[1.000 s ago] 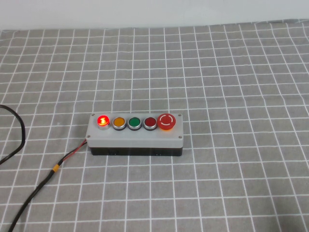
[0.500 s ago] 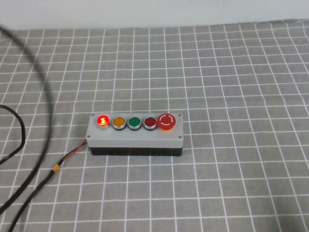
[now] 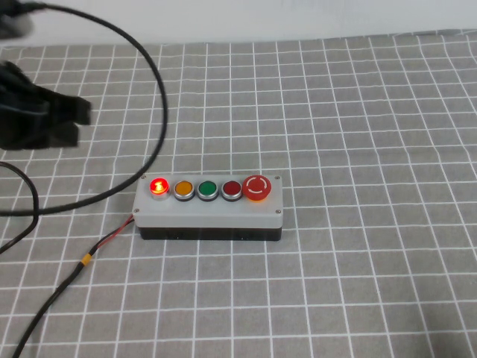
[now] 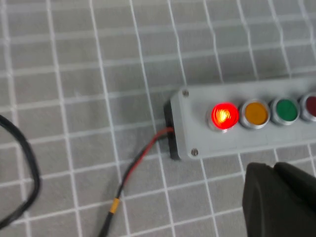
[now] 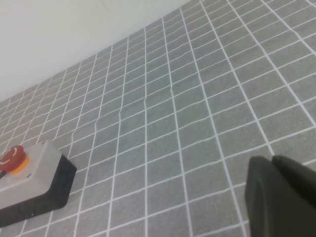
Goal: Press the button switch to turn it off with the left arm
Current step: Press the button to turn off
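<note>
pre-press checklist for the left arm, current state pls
1. Target found: ok. The button switch sits at the left end of the row on the grey box.
2. Switch lit, so the task remains to be done: ok, glowing red in the high and left wrist views.
3. Left gripper above the switch: not ok, it is blurred at the far left, apart from the box.
4. Left fingers set for pressing: ok, closed together.
5. Approach path: ok, the black cable between gripper and box is the arm's own.
6. Right gripper out of the way: ok, over bare cloth to the right of the box.
</note>
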